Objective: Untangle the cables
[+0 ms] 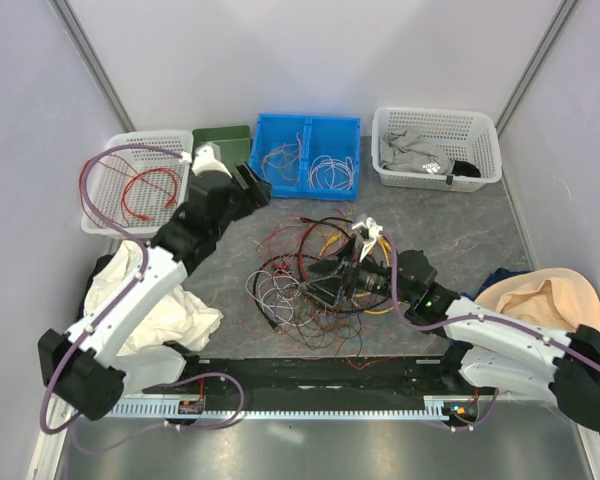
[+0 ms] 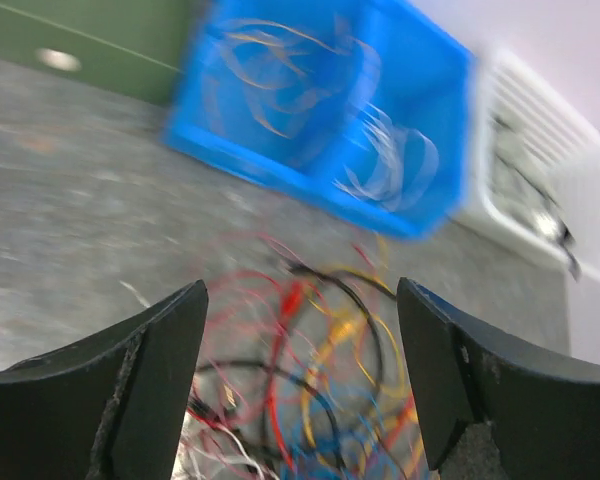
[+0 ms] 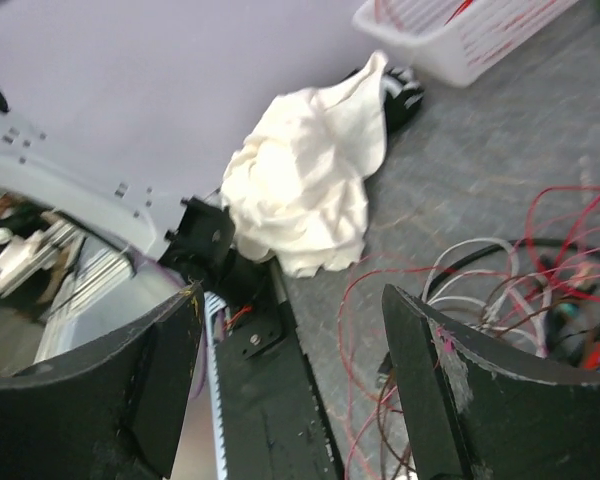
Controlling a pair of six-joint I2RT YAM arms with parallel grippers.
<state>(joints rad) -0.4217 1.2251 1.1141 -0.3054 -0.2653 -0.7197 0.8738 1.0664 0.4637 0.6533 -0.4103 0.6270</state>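
The cables (image 1: pixel 315 265) lie in a tangled heap of red, black, yellow, white and blue wires at the middle of the table. My left gripper (image 1: pixel 252 184) is behind and left of the heap, near the blue bin, and is open. In the left wrist view its jaws (image 2: pixel 300 300) hold nothing, and the blurred cables (image 2: pixel 320 380) lie below them. My right gripper (image 1: pixel 318 284) hovers over the heap, pointing left. In the right wrist view it (image 3: pixel 292 300) is open and empty, with thin red and white cables (image 3: pixel 500 290) beside its right finger.
A blue bin (image 1: pixel 310 150) holding some cables stands at the back. A white basket (image 1: pixel 135 180) with red cables is back left, next to a green box (image 1: pixel 220 140). Another white basket (image 1: pixel 435 150) holds grey cloth. A white cloth (image 1: pixel 150 300) lies left, a beige hat (image 1: pixel 540 300) right, a black rail (image 1: pixel 320 375) in front.
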